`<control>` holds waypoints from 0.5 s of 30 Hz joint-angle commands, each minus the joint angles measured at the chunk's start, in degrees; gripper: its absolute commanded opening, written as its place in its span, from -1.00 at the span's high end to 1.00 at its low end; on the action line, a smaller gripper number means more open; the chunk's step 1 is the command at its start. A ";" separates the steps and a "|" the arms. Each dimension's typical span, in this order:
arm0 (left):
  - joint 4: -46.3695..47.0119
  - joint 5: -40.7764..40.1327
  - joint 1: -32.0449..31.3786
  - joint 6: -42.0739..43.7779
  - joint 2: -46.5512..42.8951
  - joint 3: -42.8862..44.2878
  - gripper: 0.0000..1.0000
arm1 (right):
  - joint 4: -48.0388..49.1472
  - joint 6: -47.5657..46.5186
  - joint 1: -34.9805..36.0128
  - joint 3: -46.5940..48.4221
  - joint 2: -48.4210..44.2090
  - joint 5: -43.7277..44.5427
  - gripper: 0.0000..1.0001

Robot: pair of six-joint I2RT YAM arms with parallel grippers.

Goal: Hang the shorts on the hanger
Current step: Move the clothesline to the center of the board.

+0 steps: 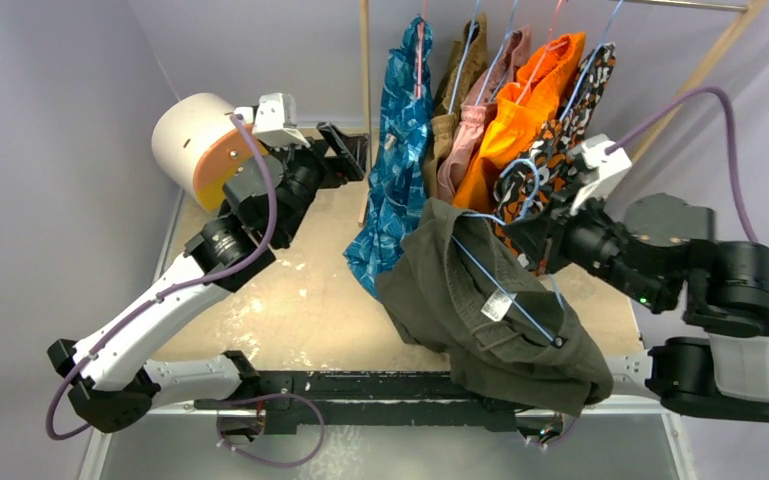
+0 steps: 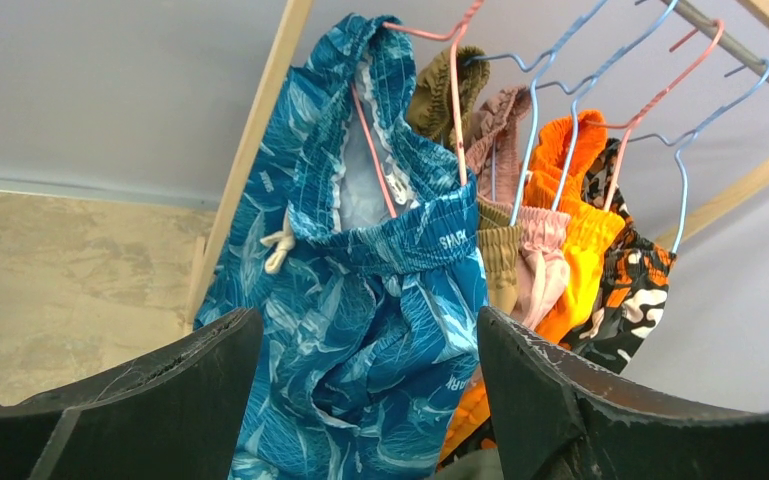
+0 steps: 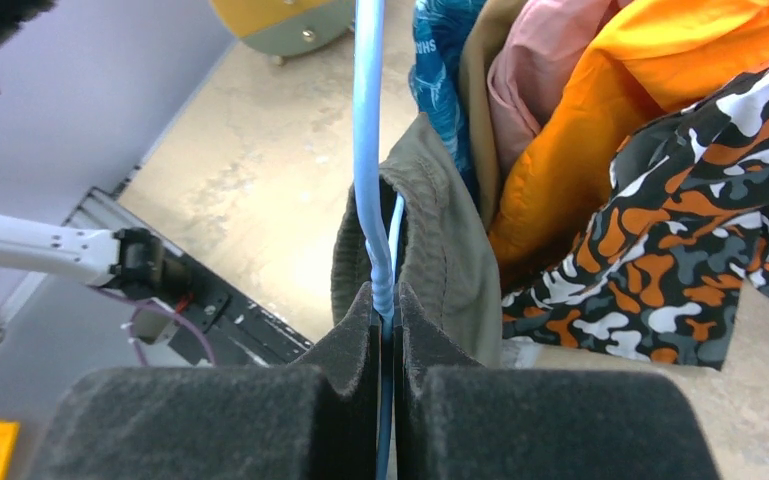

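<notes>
The dark olive-green shorts [image 1: 480, 310] hang draped over the thin light-blue hanger [image 1: 535, 320], low over the table's front right. A small white tag shows on them. My right gripper [image 1: 530, 235] is shut on the hanger's wire near its hook. In the right wrist view the blue wire [image 3: 367, 150] runs between the closed pads [image 3: 355, 330], with the olive fabric [image 3: 440, 250] folded over it just beyond my gripper [image 3: 387, 300]. My left gripper [image 1: 345, 150] is open and empty, raised beside the rack; it faces the blue patterned shorts [image 2: 360, 300], its fingertips [image 2: 210, 350] apart from them.
A wooden clothes rack [image 1: 365, 60] at the back holds blue patterned [image 1: 395, 170], tan, pink, orange [image 1: 520, 110] and camouflage shorts on pink and blue wire hangers. A white and orange cylinder [image 1: 200, 140] lies at the back left. A black rail runs along the table's front edge [image 1: 360, 385].
</notes>
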 commanded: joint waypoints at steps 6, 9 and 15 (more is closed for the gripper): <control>3.30 -0.58 0.00 0.77 2.00 1.58 -0.55 | 2.88 0.06 0.05 1.33 10.34 3.09 1.00; 3.92 -1.16 0.00 1.80 4.10 4.22 -0.54 | 7.14 -2.79 0.00 0.79 10.69 -1.01 1.00; -0.72 -7.30 2.50 5.45 9.16 10.36 -0.57 | 20.30 -7.92 0.09 -8.20 5.66 -10.83 1.00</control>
